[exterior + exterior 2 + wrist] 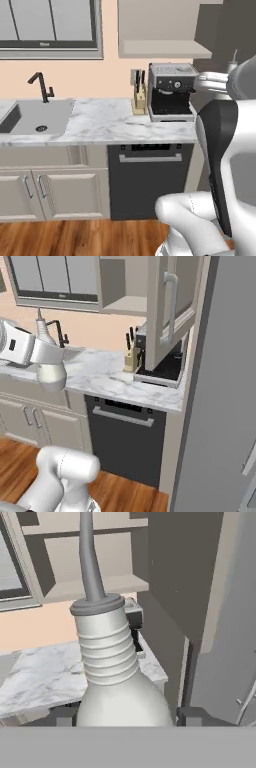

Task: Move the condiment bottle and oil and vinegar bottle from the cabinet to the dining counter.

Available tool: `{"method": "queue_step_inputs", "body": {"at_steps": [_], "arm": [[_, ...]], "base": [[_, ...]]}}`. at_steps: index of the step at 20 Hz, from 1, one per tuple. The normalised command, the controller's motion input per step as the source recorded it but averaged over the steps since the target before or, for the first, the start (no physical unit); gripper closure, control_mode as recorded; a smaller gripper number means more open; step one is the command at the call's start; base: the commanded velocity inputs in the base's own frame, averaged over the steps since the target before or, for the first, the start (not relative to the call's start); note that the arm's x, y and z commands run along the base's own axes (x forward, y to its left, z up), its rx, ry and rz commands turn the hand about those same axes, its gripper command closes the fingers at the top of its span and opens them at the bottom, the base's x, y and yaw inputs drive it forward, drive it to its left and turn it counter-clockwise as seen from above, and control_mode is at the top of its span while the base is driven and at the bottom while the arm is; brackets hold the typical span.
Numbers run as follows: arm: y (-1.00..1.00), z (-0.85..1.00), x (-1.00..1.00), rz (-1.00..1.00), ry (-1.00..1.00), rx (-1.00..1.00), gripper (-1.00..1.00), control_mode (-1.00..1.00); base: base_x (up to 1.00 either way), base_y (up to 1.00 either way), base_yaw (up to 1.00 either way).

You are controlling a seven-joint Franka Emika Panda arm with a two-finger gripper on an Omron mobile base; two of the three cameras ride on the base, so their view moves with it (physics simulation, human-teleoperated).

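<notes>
step: carry to dining counter | gripper pinched the oil and vinegar bottle, lifted clear of the open cabinet, over the floor, back from the worktop's front edge | advice: keep bottle upright, swing wide of the door.

Peach wall behind a marble worktop with a sink and black faucet. A grey-framed window sits above; wood floor below.

The arm is glossy white with rounded, bulbous links and a broad dark charcoal band; a small dark rectangular marking sits on its white wrist link.
</notes>
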Motion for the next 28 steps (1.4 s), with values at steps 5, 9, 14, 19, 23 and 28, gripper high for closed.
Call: {"method": "queue_step_inputs", "body": {"at_steps": [5, 9, 14, 19, 23, 28], "arm": [[0.00, 0.00, 0.00, 0.00, 0.00, 0.00, 1.00, 1.00], [0.00, 0.00, 0.00, 0.00, 0.00, 0.00, 1.00, 1.00], [0.00, 0.00, 0.00, 0.00, 0.00, 0.00, 1.00, 1.00], [0.00, 0.00, 0.00, 0.00, 0.00, 0.00, 1.00, 1.00], [0.00, 0.00, 0.00, 0.00, 0.00, 0.00, 1.00, 1.00], [0.00, 0.00, 0.00, 0.00, 0.00, 0.00, 1.00, 1.00]], "base": [[-0.75, 0.00, -0.35], [-0.08, -0.04, -0.88], [0.00, -0.05, -0.97], [0.00, -0.18, -0.94], [0.00, -0.31, -0.91], [0.00, -0.36, -0.90]]}}
